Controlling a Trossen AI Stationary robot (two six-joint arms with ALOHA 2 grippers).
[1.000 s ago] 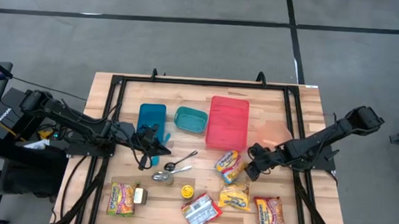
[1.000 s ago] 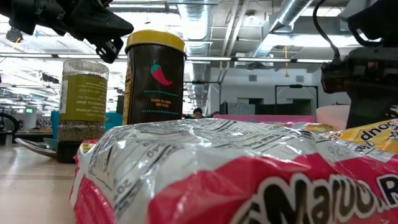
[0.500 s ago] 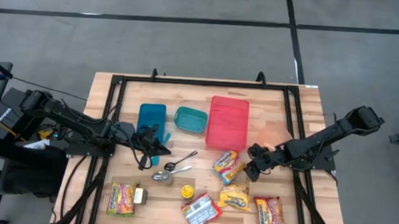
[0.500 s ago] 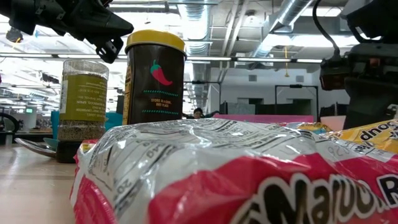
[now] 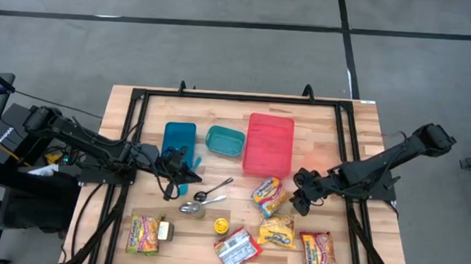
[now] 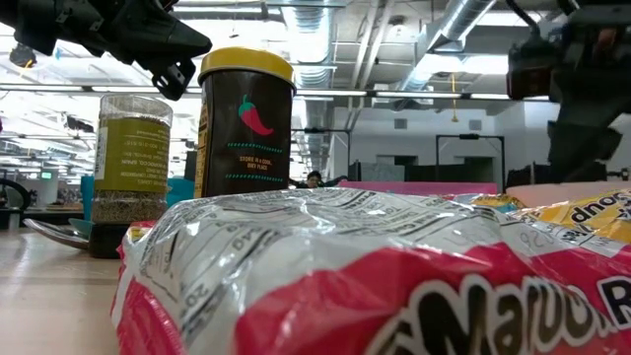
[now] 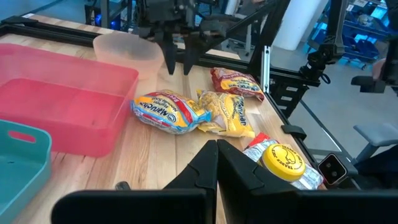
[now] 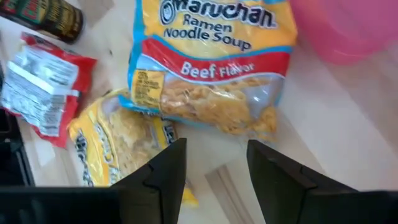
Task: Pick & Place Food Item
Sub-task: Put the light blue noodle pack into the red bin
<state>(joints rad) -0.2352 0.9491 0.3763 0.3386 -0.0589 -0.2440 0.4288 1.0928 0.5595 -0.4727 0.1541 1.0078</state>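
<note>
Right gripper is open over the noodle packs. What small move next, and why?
Probably keep raising the right gripper away from the beef ramen pack. Its fingers stand apart and empty just short of the pack's edge, which lies flat on the table beside the red tray.

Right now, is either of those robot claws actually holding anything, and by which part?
No. The right gripper is open with nothing between its fingers, above the ramen packet. The left gripper is shut on nothing.

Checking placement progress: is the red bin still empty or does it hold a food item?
Empty. The red bin shows only bare floor from above; the beef ramen packet lies outside it on the table.
</note>
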